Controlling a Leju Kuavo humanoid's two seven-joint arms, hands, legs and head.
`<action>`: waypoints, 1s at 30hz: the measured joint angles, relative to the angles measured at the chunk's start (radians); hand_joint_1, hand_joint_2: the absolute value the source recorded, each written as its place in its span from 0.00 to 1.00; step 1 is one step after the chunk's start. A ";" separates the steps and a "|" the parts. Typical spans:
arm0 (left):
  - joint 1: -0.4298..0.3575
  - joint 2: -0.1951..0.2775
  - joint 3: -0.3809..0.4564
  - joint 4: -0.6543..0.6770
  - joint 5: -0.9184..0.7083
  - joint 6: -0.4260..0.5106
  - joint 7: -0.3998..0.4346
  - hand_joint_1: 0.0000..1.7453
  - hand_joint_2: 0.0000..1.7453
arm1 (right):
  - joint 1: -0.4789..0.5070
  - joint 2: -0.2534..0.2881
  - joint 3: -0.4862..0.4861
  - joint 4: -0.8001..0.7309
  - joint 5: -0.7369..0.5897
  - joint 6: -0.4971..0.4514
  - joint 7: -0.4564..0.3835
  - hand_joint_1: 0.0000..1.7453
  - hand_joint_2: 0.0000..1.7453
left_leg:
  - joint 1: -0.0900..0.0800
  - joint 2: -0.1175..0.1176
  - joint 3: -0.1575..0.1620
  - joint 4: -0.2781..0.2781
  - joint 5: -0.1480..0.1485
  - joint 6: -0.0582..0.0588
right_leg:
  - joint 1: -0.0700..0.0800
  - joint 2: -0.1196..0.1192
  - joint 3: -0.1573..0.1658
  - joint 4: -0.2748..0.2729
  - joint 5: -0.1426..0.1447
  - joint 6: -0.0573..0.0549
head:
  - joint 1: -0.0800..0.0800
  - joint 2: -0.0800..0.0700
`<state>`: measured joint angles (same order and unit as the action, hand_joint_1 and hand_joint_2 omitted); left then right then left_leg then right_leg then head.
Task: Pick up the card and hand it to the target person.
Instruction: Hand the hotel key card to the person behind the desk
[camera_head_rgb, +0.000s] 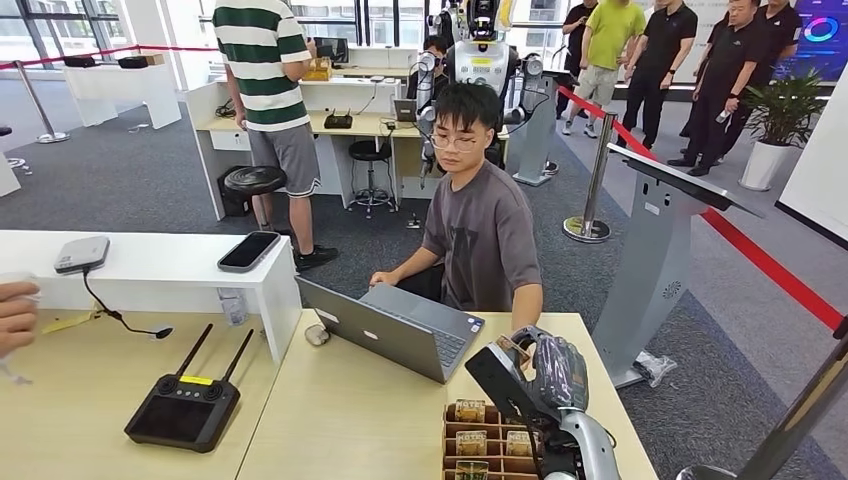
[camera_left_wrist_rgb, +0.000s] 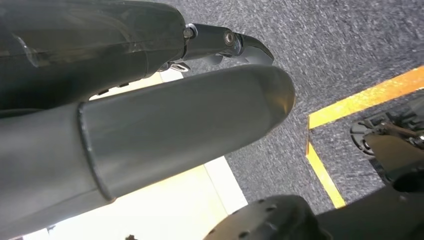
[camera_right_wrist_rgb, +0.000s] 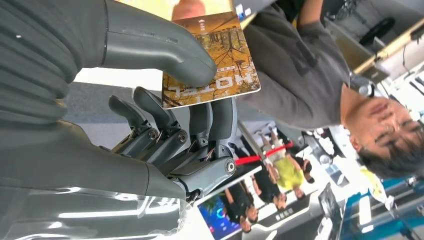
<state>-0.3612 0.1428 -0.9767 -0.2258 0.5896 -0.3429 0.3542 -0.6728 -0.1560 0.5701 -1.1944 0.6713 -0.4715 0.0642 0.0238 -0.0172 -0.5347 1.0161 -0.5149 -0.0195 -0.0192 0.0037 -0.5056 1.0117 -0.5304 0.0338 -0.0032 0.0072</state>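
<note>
I am pinching the card (camera_right_wrist_rgb: 212, 62) in my right hand (camera_right_wrist_rgb: 165, 110), thumb on its printed face and fingers (camera_right_wrist_rgb: 220, 120) behind, raised above the desk (camera_head_rgb: 340, 410) near the seated person (camera_head_rgb: 480, 230). It looks thin, stiff, light and probably slick, so gripping near one edge leaves room for taking it. My left hand (camera_left_wrist_rgb: 165, 125) is hanging; it is empty.

glossy printed card (camera_right_wrist_rgb: 212, 62), matt wood-look table (camera_head_rgb: 340, 410)
</note>
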 joint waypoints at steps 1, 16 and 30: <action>-0.002 -0.002 -0.002 0.000 -0.002 -0.001 0.000 0.00 0.00 | -0.013 0.009 0.000 0.027 0.003 -0.011 -0.005 0.92 1.00 | 0.000 0.000 0.000 0.000 0.000 0.000 | 0.000 0.000 0.000 0.000 0.000 0.000 | 0.000 0.000; -0.023 -0.025 -0.031 0.000 -0.021 -0.015 -0.002 0.00 0.00 | -0.140 0.103 0.001 0.407 0.108 -0.208 -0.053 0.91 1.00 | 0.000 0.000 0.000 0.000 0.000 0.000 | 0.000 0.000 0.000 0.000 0.000 0.000 | 0.000 0.000; -0.029 -0.031 -0.048 0.000 -0.025 -0.021 -0.007 0.00 0.00 | -0.163 0.132 0.013 0.532 0.180 -0.142 -0.043 0.00 1.00 | 0.000 0.000 0.000 0.000 0.000 0.000 | 0.000 0.001 0.000 0.000 0.000 0.000 | 0.000 0.000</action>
<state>-0.3901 0.1116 -1.0249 -0.2258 0.5642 -0.3634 0.3469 -0.8355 -0.0240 0.5832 -0.6625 0.8509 -0.6139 0.0210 0.0238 -0.0171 -0.5347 1.0162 -0.5148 -0.0196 -0.0192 0.0043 -0.5061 1.0118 -0.5304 0.0338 -0.0032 0.0072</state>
